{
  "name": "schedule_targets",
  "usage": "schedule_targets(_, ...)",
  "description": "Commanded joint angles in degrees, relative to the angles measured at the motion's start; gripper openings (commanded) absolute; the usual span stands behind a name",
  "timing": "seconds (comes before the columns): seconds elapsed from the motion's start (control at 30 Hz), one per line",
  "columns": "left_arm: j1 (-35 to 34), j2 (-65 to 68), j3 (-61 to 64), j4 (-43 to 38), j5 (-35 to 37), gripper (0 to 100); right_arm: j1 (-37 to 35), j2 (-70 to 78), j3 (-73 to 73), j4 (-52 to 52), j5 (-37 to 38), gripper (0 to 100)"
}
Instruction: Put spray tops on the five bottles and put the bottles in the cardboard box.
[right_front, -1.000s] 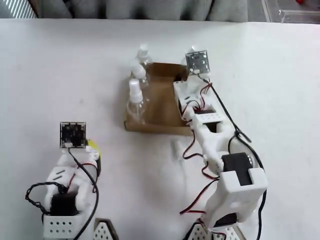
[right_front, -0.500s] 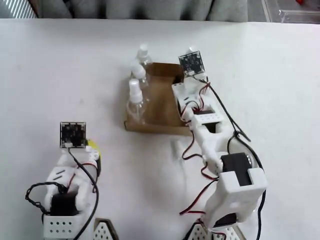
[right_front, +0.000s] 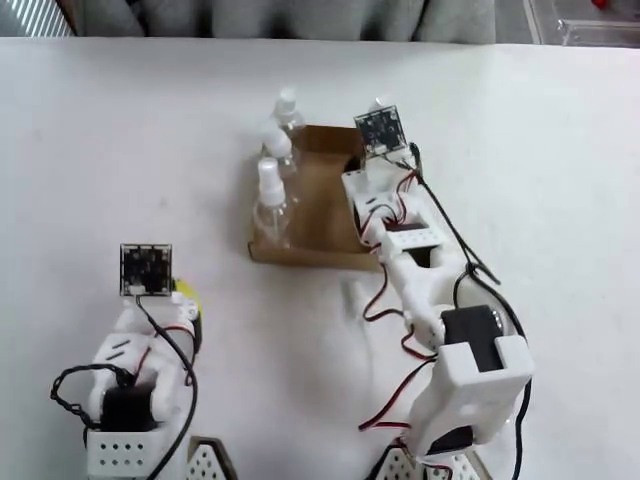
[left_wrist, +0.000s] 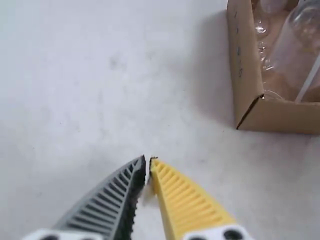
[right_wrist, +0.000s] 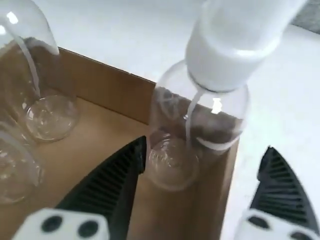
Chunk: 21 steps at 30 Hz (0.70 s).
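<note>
The cardboard box (right_front: 325, 205) lies at the table's middle. Three clear bottles with white spray tops (right_front: 272, 190) stand along its left side. My right gripper (right_wrist: 205, 150) hangs open over the box's far right corner, its fingers on either side of another topped bottle (right_wrist: 200, 125) without touching it. That bottle stands upright in the corner, and its white top (right_front: 381, 103) peeks out past the wrist. My left gripper (left_wrist: 148, 162) is shut and holds nothing, low over bare table near the front left, well short of the box (left_wrist: 248, 95).
The middle of the box beside the right gripper is empty. The right arm's body and red and black cables (right_front: 440, 300) stretch from the front edge up to the box. White table lies open on the left and far right.
The right arm's wrist has shifted a little to the left over the box's far right corner. The left arm has not moved.
</note>
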Motion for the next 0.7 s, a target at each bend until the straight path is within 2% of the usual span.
schedule_targets(0.0,-0.6,-0.8,-0.2,0.0,-0.6,2,-0.6,-0.9,-0.4,-0.5,0.5,31.7)
schedule_targets(0.5,-0.6,-0.8,-0.2,-0.1,-0.7,2,-0.2,-1.6,-0.9,-0.9,0.5,32.2)
schedule_targets(0.67,-0.6,-0.8,-0.2,-0.1,-0.7,2,0.0,-4.5,0.8,-4.8,0.5,32.2)
